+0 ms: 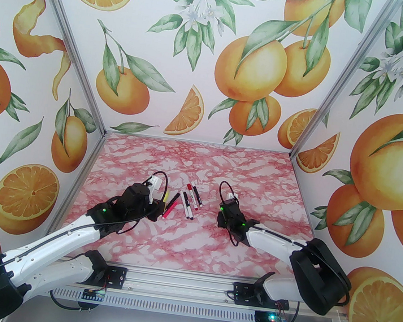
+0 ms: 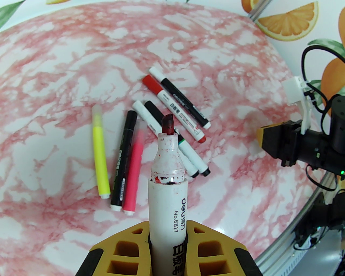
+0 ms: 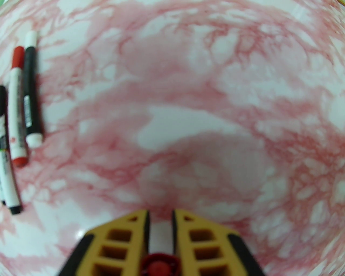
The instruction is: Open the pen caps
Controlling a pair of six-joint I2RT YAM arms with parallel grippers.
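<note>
Clamping a white marker (image 2: 165,194) by its barrel, red tip bared, the left gripper (image 2: 167,225) is hovering over the table (image 1: 190,250). The right gripper (image 3: 160,214) is pinching a red cap (image 3: 160,266) deep between its fingers; other pens (image 2: 178,107) are lying capped between the arms.

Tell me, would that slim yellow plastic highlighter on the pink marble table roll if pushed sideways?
Probably yes: the slim yellow plastic highlighter looks round-barrelled and lies free on the smooth, flat pink marble tabletop, so a sideways nudge would likely roll it. It is probably stiff and light, being a thin plastic tube.
</note>
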